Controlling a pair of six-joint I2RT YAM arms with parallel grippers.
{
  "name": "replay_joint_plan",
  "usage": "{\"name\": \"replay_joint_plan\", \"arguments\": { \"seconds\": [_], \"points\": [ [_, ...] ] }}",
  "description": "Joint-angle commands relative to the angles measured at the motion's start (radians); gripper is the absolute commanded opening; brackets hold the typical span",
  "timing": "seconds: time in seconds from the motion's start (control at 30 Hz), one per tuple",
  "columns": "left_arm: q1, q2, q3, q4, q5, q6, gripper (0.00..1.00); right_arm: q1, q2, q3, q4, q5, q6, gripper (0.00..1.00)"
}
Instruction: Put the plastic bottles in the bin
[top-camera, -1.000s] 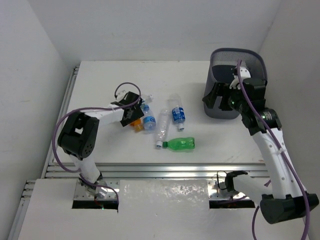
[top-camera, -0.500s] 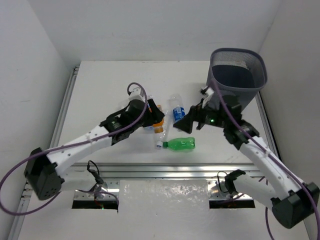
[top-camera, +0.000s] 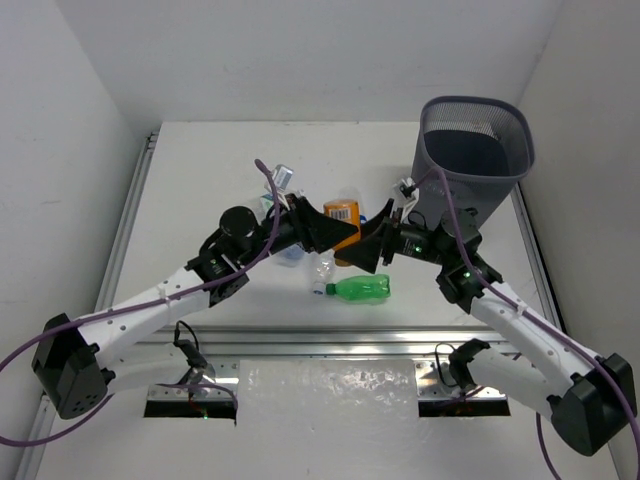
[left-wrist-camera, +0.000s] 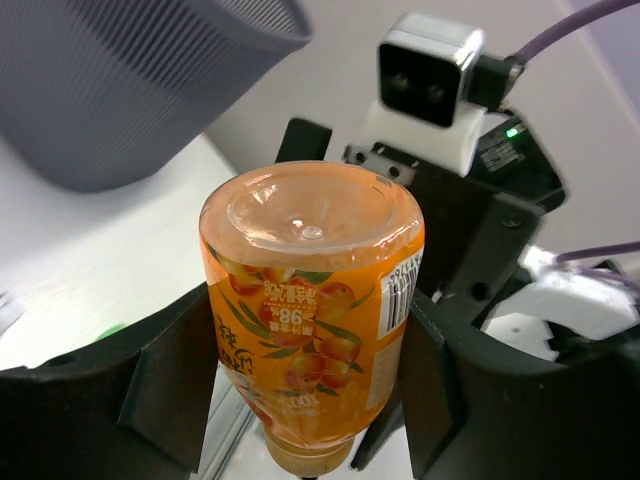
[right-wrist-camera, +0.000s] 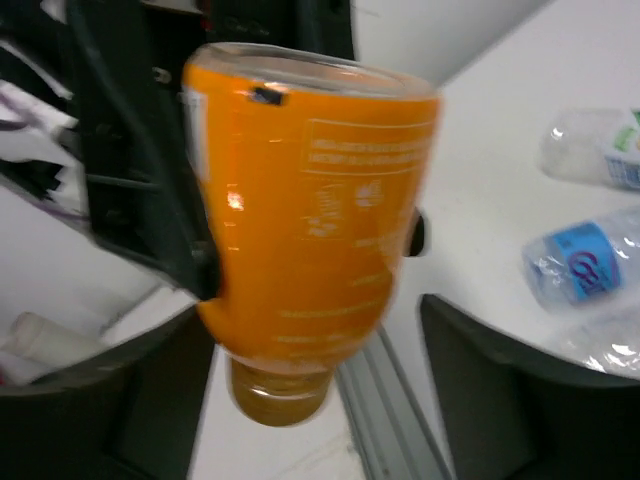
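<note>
One orange bottle (top-camera: 343, 214) is held clear of the table (top-camera: 200, 170), to the left of the bin (top-camera: 495, 185) and near it, but not over its rim. The bottle is clamped by its sides between the fingers (left-wrist-camera: 175, 385) of the left gripper (left-wrist-camera: 312, 330). Its flat base is turned toward the left wrist camera and its neck points downward. A fruit picture and a barcode are seen on its label.

The right gripper (right-wrist-camera: 310, 335) is set facing the same bottle from the bin side. Its jaws are spread wide, one on each side of the bottle's lower part. Whether either of them touches the bottle cannot be told.

A green bottle (top-camera: 360, 289) lies on its side on the table, to the left of the bin and nearer the arm bases. It is seen below both grippers in the overhead view. A clear bottle (top-camera: 322, 265) lies just beside the green bottle's end, on the side away from the bin. Farther from the bin again, a blue-labelled bottle (top-camera: 288, 253) is partly hidden by the left arm (top-camera: 150, 305). Clear bottles with blue labels are also seen lying on the table at the edge of the right wrist view.

The bin stands upright at the far right of the table, and its inside is too dark for any contents to be made out.
</note>
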Motion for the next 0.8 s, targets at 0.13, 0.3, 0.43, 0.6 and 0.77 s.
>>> {"name": "replay_joint_plan", "arguments": {
  "seconds": [0.13,0.3,0.43,0.6,0.77],
  "points": [
    [-0.010,0.074,0.078,0.240,0.109,-0.080,0.45,0.011,-0.003,-0.008,0.211,0.013,0.080,0.17],
    [-0.011,0.093,0.261,-0.130,-0.123,0.070,1.00,0.008,-0.114,0.037,-0.066,0.232,-0.028,0.00],
    [0.051,0.128,0.520,-0.751,-0.672,0.109,1.00,-0.006,-0.131,0.287,-0.553,0.716,-0.139,0.00],
    [0.328,0.180,0.619,-0.929,-0.708,0.156,1.00,-0.182,0.050,0.560,-0.902,0.970,-0.222,0.00],
    [0.482,0.370,0.691,-0.984,-0.567,0.276,1.00,-0.399,0.254,0.861,-1.023,0.929,-0.263,0.04]
  ]
}}
